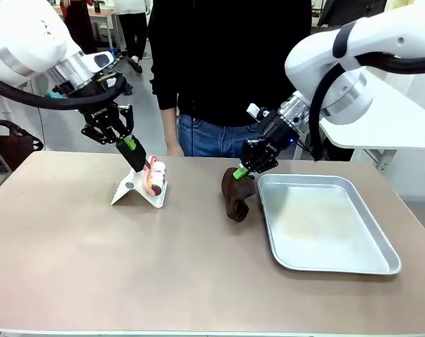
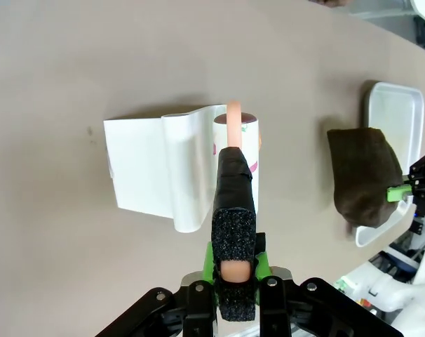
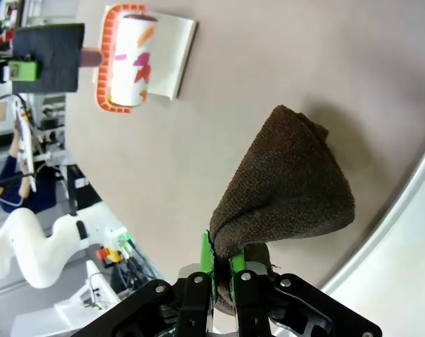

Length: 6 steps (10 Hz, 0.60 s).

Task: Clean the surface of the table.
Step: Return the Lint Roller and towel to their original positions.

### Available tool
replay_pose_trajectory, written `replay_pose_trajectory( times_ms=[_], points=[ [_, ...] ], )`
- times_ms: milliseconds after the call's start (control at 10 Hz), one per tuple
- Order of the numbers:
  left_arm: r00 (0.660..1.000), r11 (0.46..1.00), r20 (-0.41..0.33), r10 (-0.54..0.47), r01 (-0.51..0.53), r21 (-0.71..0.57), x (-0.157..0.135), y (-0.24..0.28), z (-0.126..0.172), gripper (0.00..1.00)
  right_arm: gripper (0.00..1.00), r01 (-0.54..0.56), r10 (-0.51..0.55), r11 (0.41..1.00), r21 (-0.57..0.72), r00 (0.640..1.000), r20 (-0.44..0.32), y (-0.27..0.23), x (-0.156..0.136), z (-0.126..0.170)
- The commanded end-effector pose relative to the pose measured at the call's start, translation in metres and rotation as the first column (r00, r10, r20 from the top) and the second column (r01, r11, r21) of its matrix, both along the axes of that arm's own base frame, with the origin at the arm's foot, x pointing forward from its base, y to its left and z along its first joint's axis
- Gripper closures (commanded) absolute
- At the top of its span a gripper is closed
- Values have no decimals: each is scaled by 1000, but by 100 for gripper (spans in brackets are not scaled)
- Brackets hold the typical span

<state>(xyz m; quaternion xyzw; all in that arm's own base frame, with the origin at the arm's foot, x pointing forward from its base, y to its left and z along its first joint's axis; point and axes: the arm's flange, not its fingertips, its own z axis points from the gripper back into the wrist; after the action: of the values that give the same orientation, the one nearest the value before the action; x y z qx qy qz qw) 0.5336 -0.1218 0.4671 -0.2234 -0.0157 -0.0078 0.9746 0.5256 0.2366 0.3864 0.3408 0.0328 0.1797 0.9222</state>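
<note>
Stretching across nearly the whole front view, the table (image 1: 79, 260) runs from the near edge up to the person standing at its far edge, its taupe top with three things on or above it. The silver metal tray (image 1: 378, 249) lies toward the right edge. Just beside its left rim hangs a dark brown cloth (image 1: 238, 195), its lower folds clear of the tabletop. Left of the middle, toward the far edge, a lint roller (image 1: 155, 177) with a pink frame sits against its white cover sheet (image 1: 132, 189).

The main risk I see lies with the cloth: wiped to the right, it could catch the tray's rim and shove the tray toward the right edge, or drag over the rim and skip the tabletop. Pinched only by its top corner, it may also bunch up and clean a narrow strip. On the other side, the sticky roller could lift or drag the loose white sheet across the table rather than rolling cleanly.

The right gripper (image 1: 246, 168) reaches down and leftward from a bent wrist, fingers clamped on the cloth's top. The left gripper (image 1: 130, 149) angles down and rightward, fingers closed on what looks like the roller's pink handle, though the padding wrapped round it hides most of it in the left wrist view.
</note>
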Motion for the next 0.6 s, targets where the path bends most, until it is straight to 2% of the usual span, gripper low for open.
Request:
replay_pose_trajectory(
  times_ms=[0,500],
  points=[
    [1000,999,4,-30,29,45,5,-5,1,78,90,-22,22,1000,-9,1000,7,7,12,0],
    [999,998,-27,-34,36,52,9,-13,-14,78,90,-42,42,999,-11,999,8,13,15,-2]
  ],
)
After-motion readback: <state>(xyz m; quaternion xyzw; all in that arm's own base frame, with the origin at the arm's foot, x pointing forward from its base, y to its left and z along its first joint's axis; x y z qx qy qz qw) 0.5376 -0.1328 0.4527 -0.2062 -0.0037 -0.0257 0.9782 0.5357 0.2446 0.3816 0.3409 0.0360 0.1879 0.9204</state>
